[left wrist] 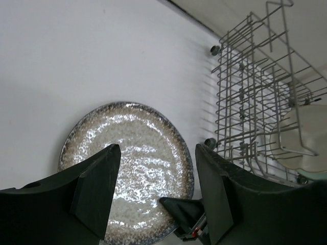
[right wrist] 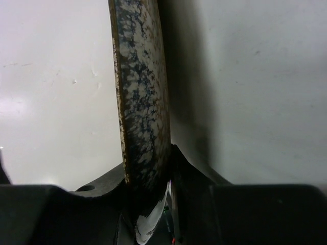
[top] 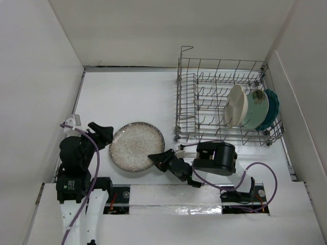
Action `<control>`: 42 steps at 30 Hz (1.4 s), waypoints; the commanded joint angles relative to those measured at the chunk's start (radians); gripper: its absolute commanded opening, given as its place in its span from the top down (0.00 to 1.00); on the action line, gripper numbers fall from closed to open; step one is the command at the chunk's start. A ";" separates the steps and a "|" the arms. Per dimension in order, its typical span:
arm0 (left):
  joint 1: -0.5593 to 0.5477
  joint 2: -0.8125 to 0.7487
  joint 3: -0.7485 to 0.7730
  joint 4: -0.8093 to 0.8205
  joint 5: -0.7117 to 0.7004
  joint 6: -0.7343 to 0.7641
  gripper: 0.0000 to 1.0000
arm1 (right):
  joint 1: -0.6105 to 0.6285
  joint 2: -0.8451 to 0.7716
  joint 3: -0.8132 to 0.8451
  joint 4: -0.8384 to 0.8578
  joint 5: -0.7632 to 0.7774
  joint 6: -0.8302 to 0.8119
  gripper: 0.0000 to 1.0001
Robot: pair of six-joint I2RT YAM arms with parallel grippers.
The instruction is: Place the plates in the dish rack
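Now lg speckled plate [top: 136, 146] flat, face-up.

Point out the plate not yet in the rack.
The speckled grey-beige plate, out on the table; the cream plate, mint plate and teal plate stand in the rack.

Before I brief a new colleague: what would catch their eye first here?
The speckled plate lies on the table between the arms, its near rim between the jaws of the right gripper; the left gripper stands open at its left edge. Far right, a cream plate, a mint plate and a teal plate stand on edge in the dish rack.
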 commanded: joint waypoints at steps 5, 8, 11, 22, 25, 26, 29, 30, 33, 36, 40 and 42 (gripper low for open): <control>-0.004 -0.028 0.027 0.114 0.039 -0.006 0.43 | 0.020 -0.127 -0.034 0.140 0.050 -0.068 1.00; -0.004 -0.042 0.007 0.145 0.045 -0.015 0.44 | 0.039 -0.164 -0.038 0.092 0.072 -0.155 1.00; -0.004 -0.053 -0.009 0.177 0.051 -0.025 0.44 | 0.049 -0.220 -0.044 0.051 0.095 -0.206 1.00; -0.004 -0.060 -0.030 0.234 0.057 -0.025 0.45 | 0.109 -0.466 -0.012 -0.055 0.155 -0.530 1.00; -0.004 -0.047 -0.024 0.250 0.083 -0.027 0.47 | 0.118 -0.529 0.008 -0.061 0.144 -0.588 1.00; -0.004 -0.044 -0.019 0.254 0.102 -0.030 0.47 | 0.118 -0.544 0.014 -0.069 0.140 -0.597 1.00; -0.004 -0.031 0.013 0.262 0.106 -0.030 0.48 | 0.118 -0.604 0.040 -0.107 0.117 -0.611 1.00; -0.004 -0.022 0.031 0.260 0.108 -0.032 0.48 | 0.118 -0.627 0.060 -0.130 0.094 -0.614 1.00; -0.004 -0.002 0.060 0.269 0.117 -0.047 0.48 | 0.109 -0.670 0.089 -0.182 0.069 -0.623 1.00; -0.004 0.015 0.099 0.291 0.154 -0.068 0.48 | 0.083 -0.705 0.103 -0.210 0.044 -0.622 1.00; -0.004 0.058 0.168 0.305 0.175 -0.082 0.47 | 0.056 -0.762 0.123 -0.253 0.023 -0.624 1.00; -0.004 0.067 0.194 0.306 0.183 -0.090 0.48 | 0.031 -0.786 0.152 -0.296 0.011 -0.630 1.00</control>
